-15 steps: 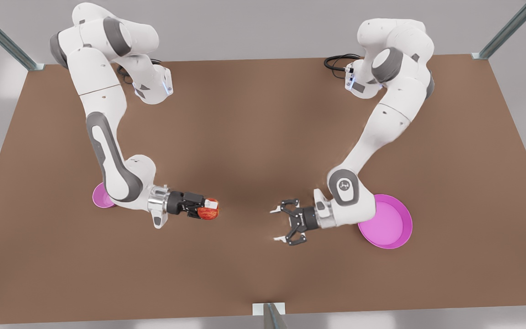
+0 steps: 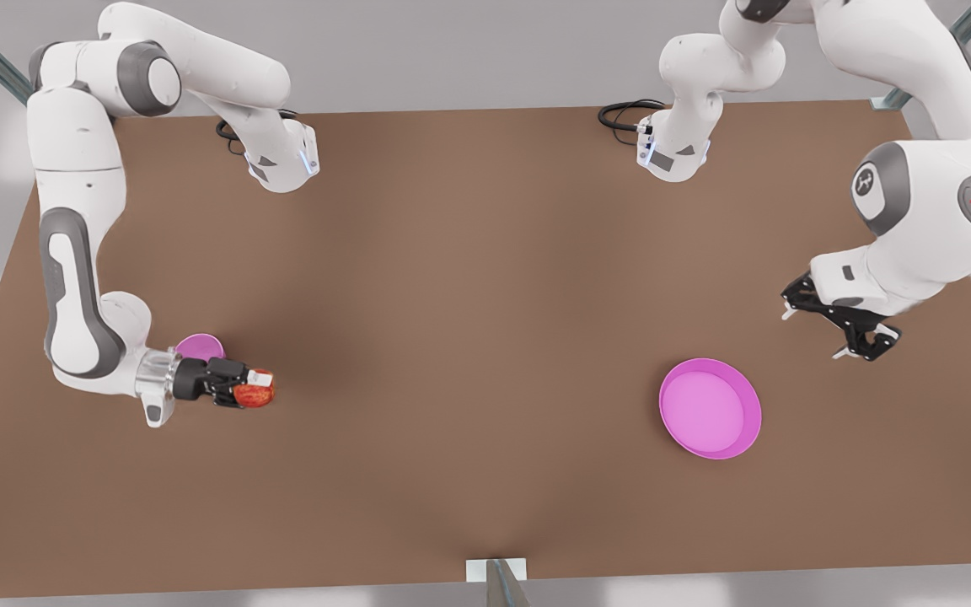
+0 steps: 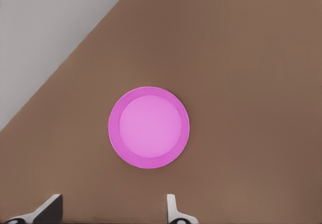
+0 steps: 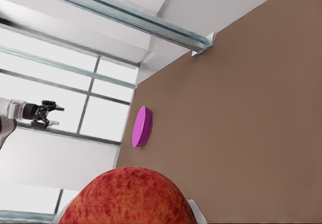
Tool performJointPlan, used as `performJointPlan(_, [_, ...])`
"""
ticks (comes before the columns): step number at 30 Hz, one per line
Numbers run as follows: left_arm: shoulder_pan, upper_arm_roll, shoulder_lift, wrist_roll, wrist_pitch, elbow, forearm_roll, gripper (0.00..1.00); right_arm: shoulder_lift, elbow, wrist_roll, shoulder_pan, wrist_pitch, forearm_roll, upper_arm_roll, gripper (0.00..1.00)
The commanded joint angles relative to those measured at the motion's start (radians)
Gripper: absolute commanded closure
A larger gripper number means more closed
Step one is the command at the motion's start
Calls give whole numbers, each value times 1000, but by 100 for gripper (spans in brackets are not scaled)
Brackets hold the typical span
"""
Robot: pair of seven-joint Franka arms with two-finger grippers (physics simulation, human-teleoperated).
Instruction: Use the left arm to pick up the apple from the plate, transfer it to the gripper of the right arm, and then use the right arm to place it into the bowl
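The apple (image 2: pixel 254 394), red with yellow streaks, hangs pinched between the jaws of the right gripper (image 2: pixel 249 388) near the worktop (image 2: pixel 469 295) edge on the front view's left, raised off the surface and just beside the bowl (image 2: pixel 201 346), which sits partly behind the wrist. In the right wrist view the apple (image 4: pixel 128 196) fills the foreground, with the plate (image 4: pixel 142 126) edge-on far across the worktop and the other arm's gripper (image 4: pixel 43 114) small in the distance. The handover looks done, and what remains is the placing. To do it well, the right arm should bring the fruit squarely over the bowl's mouth, tip the wrist downward so the apple hangs beneath the fingers, and lower it close to the rim before letting go, since the bowl is barely wider than the apple and an off-centre release could bounce it out or knock the bowl aside. The left gripper (image 2: pixel 831 324) waits with jaws spread near the worktop edge on the front view's right, looking down on the bare plate (image 3: pixel 149 127), its fingertips (image 3: pixel 172 209) wide apart.
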Motion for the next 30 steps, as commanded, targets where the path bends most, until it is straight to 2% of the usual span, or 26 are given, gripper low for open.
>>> performJointPlan(1, [-12, 3, 2, -836, -65, 6, -11, 0, -2, -4, -53, -37, -81, -115, 2, 27])
performJointPlan(13, [-14, 3, 3, -833, -74, 5, -11, 0, 21, 4, -213, -212, -113, -319, -10, 27])
performJointPlan(19, [-14, 3, 3, -830, -89, 5, -9, 0, 30, 54, -296, -221, -104, -556, -10, 27])
performJointPlan(30, [-14, 3, 3, -827, -97, 3, -9, 0, 30, 90, -359, -216, -67, -786, -9, 26])
